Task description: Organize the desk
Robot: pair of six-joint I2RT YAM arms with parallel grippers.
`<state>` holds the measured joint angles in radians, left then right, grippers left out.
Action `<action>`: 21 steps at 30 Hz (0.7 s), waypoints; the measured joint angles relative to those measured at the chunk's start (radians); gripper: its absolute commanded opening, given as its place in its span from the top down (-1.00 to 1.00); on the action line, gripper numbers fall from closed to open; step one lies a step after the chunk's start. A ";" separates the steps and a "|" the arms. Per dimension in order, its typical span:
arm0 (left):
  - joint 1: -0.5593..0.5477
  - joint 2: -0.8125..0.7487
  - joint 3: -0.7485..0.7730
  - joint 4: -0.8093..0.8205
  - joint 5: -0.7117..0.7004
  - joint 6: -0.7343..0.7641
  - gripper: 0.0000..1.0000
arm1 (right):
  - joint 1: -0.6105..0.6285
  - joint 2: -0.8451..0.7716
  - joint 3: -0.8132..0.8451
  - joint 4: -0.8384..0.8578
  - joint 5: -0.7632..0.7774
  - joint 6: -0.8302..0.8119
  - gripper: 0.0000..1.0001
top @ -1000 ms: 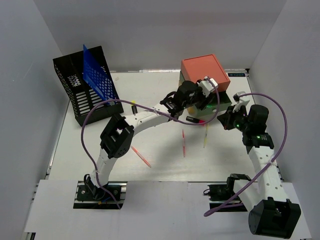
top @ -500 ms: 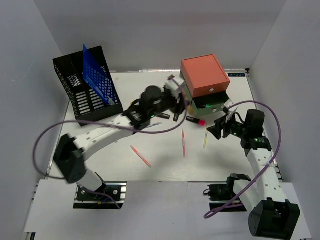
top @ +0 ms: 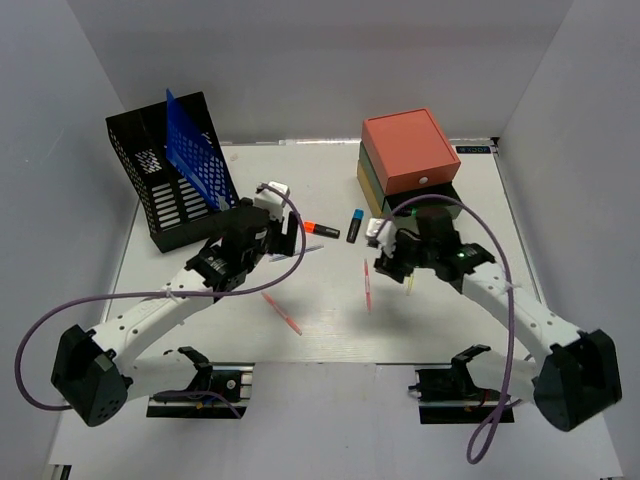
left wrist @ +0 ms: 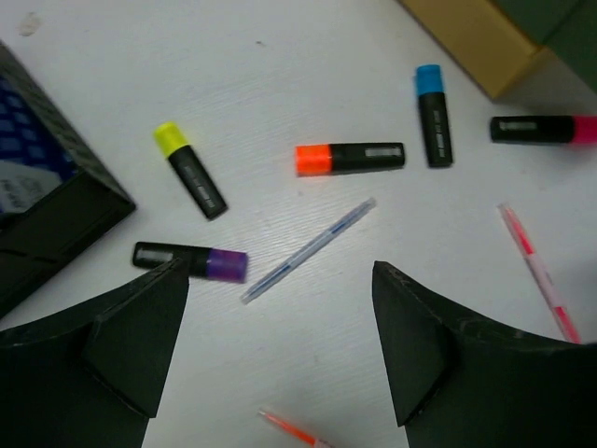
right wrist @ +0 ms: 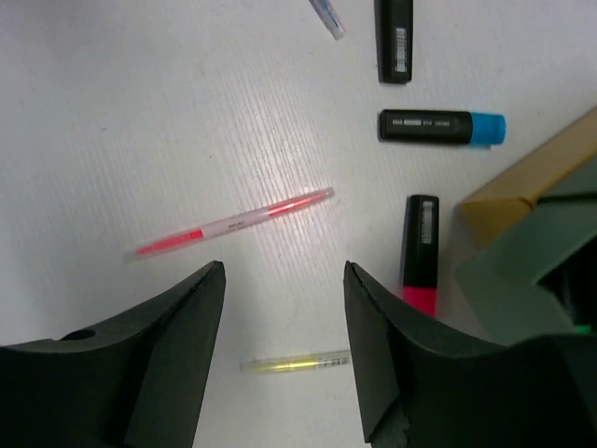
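Note:
The white desk [top: 180, 310] carries scattered pens and highlighters. My left gripper [left wrist: 280, 271] hovers open and empty over a blue pen [left wrist: 308, 250], with a purple highlighter [left wrist: 189, 260] by its left finger. Yellow [left wrist: 189, 170], orange [left wrist: 350, 157], blue [left wrist: 434, 128] and pink [left wrist: 546, 129] highlighters lie beyond it. My right gripper [right wrist: 284, 271] is open and empty above the desk, between a pink pen [right wrist: 233, 222] and a yellow pen [right wrist: 297, 361]. From above, the left gripper [top: 283, 238] is left of centre and the right gripper [top: 388, 262] is right of centre.
A black mesh file rack [top: 170, 190] holding a blue folder [top: 195, 155] stands at the back left. The stacked drawer box [top: 410, 150] with an orange top sits at the back right. A red pen [top: 282, 313] lies near the front middle.
The left arm has drawn back from the drawer box to left of centre, its jaws widening. The right gripper has swung left over the pens and gone from shut to open.

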<state>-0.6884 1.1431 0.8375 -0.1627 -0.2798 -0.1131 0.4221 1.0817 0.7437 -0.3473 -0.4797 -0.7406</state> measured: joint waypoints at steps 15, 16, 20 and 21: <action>-0.011 -0.349 -0.127 -0.100 -0.310 0.077 -0.75 | 0.273 0.561 0.512 -0.113 0.587 0.115 -0.51; -0.011 -0.348 -0.128 -0.100 -0.317 0.080 -0.75 | 0.274 0.588 0.531 -0.124 0.608 0.119 -0.51; -0.011 -0.349 -0.137 -0.100 -0.327 0.094 -0.75 | 0.279 0.682 0.578 -0.182 0.688 0.129 -0.42; -0.011 -0.349 -0.138 -0.100 -0.327 0.096 -0.74 | 0.279 0.704 0.591 -0.202 0.705 0.129 -0.35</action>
<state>-0.6994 0.7944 0.6998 -0.2630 -0.6071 -0.0170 0.7010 1.7859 1.3346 -0.5491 0.2256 -0.6117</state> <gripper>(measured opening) 0.876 0.722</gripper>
